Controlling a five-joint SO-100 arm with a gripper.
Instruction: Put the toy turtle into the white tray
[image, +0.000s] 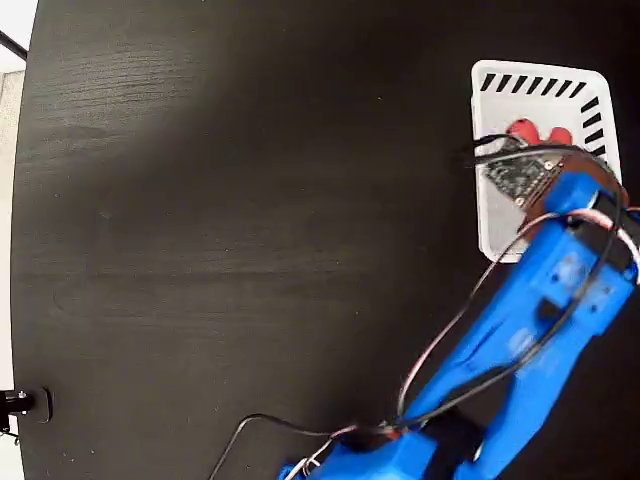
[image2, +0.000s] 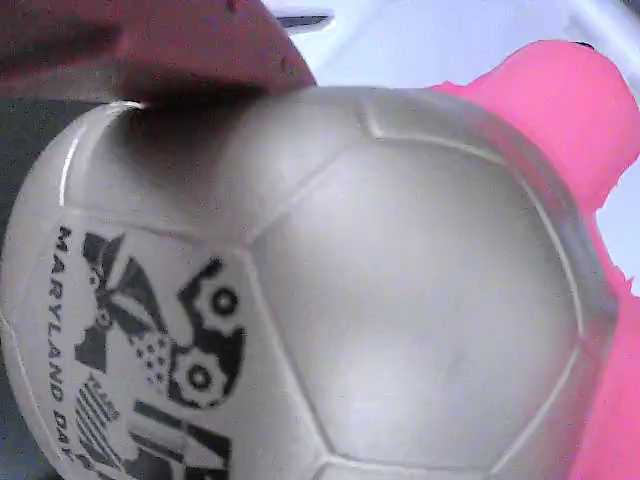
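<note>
In the fixed view the white tray (image: 493, 230) lies at the upper right of the dark table. My blue arm reaches over it, and my gripper (image: 530, 160) sits above its inside, mostly hidden under the wrist's circuit board. Red parts of the toy turtle (image: 524, 130) poke out just beyond the board, inside the tray's outline. In the wrist view the toy turtle's (image2: 400, 300) grey shell with a dark printed mark fills the frame, its pink head at the right. One brown finger (image2: 150, 45) presses on the shell's top. The tray's white floor (image2: 450, 40) shows behind.
The dark wooden table (image: 250, 230) stretches left of the tray. Its left edge runs down the frame, with a small black clamp (image: 22, 403) on it. Cables (image: 450, 330) trail along my arm at the bottom right.
</note>
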